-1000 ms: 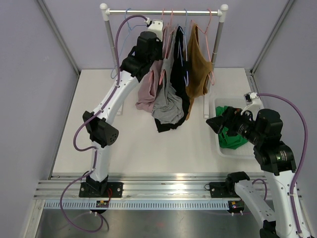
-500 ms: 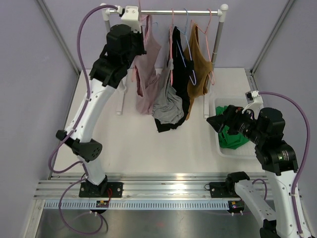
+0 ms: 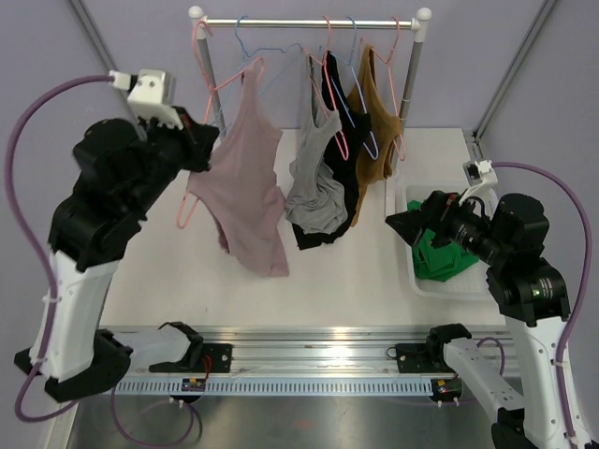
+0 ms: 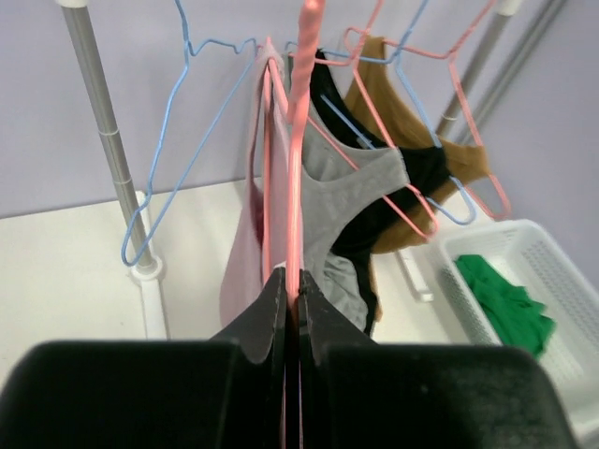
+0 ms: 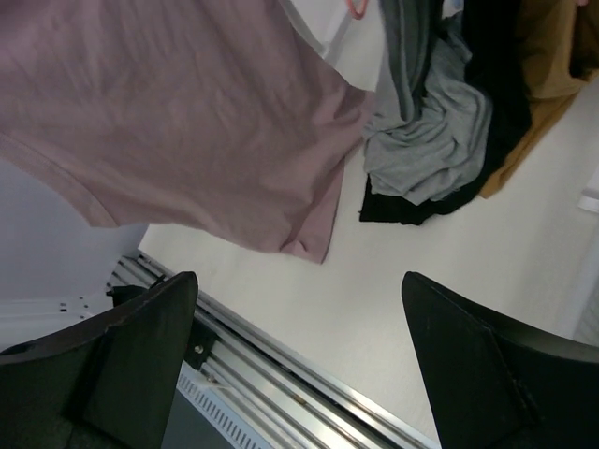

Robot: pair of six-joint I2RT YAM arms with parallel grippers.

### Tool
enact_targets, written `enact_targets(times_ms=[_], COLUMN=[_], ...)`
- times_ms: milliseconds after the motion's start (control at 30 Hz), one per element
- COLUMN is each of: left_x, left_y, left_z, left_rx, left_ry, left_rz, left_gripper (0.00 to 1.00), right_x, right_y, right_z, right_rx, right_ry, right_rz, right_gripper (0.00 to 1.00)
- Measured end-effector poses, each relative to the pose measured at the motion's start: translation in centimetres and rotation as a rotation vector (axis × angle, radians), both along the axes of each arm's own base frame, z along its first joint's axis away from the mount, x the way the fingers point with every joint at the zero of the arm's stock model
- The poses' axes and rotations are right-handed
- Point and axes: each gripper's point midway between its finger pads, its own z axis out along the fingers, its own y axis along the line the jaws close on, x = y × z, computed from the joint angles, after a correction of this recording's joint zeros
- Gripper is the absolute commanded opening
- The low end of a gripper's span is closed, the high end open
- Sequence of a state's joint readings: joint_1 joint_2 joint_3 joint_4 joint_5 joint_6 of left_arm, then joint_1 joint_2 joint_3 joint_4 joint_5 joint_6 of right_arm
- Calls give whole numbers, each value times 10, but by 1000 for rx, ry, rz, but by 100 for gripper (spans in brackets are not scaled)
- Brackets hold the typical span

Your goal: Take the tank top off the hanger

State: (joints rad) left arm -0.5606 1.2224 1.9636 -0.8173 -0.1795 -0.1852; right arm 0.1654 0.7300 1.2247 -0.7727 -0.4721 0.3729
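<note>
Top external: half a second ago the left gripper (image 3: 198,150) was up at the clothes rail (image 3: 281,21). Now it has swung out to the left and higher, carrying the pink hanger (image 3: 184,213) and the mauve tank top (image 3: 241,182) away from the grey top (image 3: 314,187). The tank top hangs left of the other clothes, above the table, broad face to the camera, straps up and hem down, its length slanting slightly right. The right gripper (image 3: 404,224) sits by the white bin (image 3: 412,271).

Left wrist: the jaws are clamped on the hanger's wire, which runs straight up; the tank top shows edge-on behind it.

Right wrist: the fingers (image 5: 140,346) are spread wider than before, holding nothing.
</note>
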Motion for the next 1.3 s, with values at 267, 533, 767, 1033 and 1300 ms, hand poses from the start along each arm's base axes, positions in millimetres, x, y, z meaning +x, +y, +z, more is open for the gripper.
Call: enact_targets(times_ms=[267,533,767,1033,1300], left_x=[-114,-136,-134,-141,-142], left_y=[30,-13,-32,-41,-42], left_z=[-46,-165,-229,-228,-229], left_rx=[-122,-218,-272,-370,-375], left_ry=[9,233,411,408,417], left_rz=[-168,-383,-415,-465,-471], left_gripper=[0,0,0,0,0], right_x=[12,11,20,40,58], right_y=[42,104,158,195,193], right_z=[22,-8,-59,-131,-152], right_rx=[213,265,162,-22,-107], right_ry=[20,100,157,215,187], right_rz=[210,361,323,262,197], right_gripper=[99,91,85,77,5])
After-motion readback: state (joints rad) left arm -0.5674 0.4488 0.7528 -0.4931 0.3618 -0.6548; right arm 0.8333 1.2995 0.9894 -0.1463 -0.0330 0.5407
